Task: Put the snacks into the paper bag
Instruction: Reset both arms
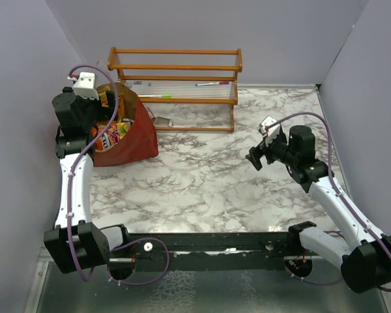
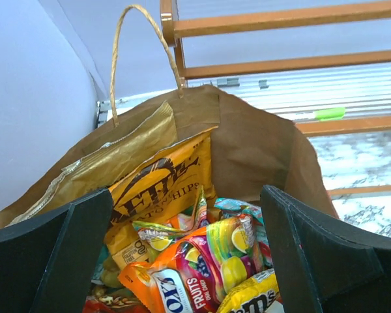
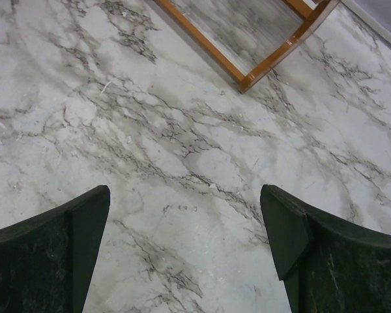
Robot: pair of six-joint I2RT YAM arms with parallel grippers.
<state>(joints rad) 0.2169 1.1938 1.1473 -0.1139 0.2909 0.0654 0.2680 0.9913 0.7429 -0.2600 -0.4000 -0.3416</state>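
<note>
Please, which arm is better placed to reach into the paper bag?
Left: the left gripper hangs open above the snacks in the paper bag; the right gripper faces marble table.

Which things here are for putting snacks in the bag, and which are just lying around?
For the job:
- red paper bag
- orange Kettle chips bag, inside the bag
- fruit candy pack, inside the bag
- yellow m&m's pack, inside the bag

Just lying about:
- wooden rack
- green marker on the rack
- pink pen on the rack
</note>
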